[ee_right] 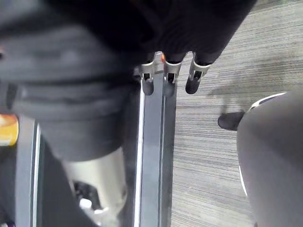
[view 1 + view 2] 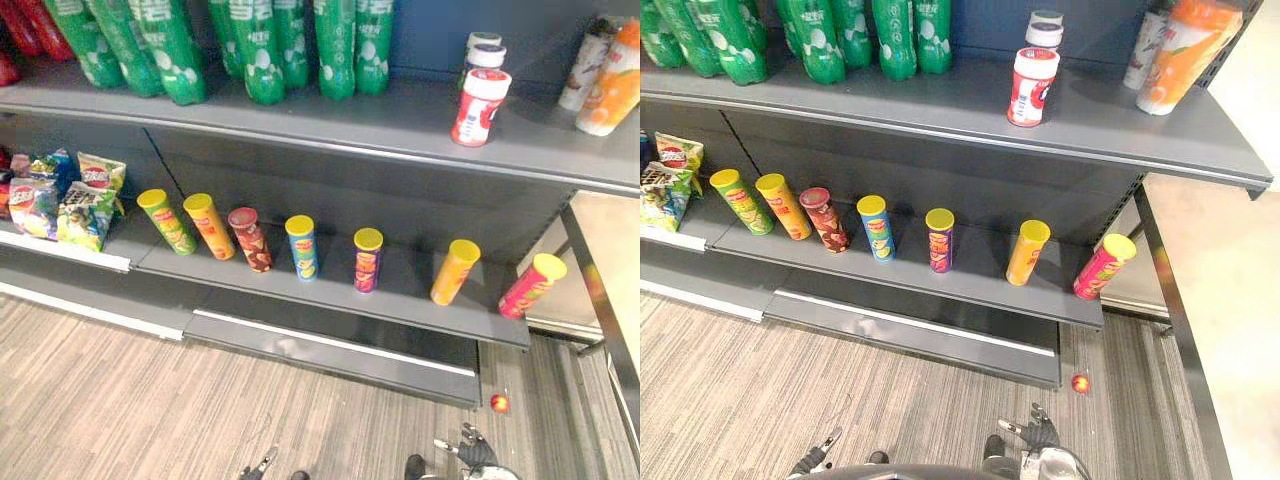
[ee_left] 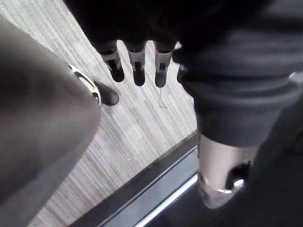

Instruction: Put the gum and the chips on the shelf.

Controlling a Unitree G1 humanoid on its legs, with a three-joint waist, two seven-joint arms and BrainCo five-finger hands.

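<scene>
Gum point(image 2: 481, 107) shows in the left eye view as a red and white jar with a white cap. It stands on the upper shelf point(image 2: 400, 120), with two similar jars just behind it. Chips point(image 2: 367, 260) are seven cans in a row on the lower shelf point(image 2: 400, 295), each with a yellow or red lid. Some bags point(image 2: 85, 200) lie at the far left, and green bottles point(image 2: 260, 50) stand above them. The left hand point(image 2: 262, 465) and the right hand point(image 2: 470, 450) hang low over the floor point(image 2: 150, 400), well apart from both shelves. A small red round thing point(image 2: 499, 402) lies on the floor near the right hand; I cannot tell what it is.

The right eye view gives the same scene, and an orange bottle point(image 2: 1185, 50) stands at the right end of the upper shelf.

In the left wrist view the fingers point(image 3: 138, 66) are straight and hold nothing. In the right wrist view the fingers point(image 1: 166, 78) are also straight and empty.

I judge the jar to be light, hard and smooth, so it may slip; the hand should close round its body below the cap. A can is probably light and stiff but easy to dent, and its contents break easily, so a gentle hold round the middle is best.

The labels carry print, but it is too small for me to read.
</scene>
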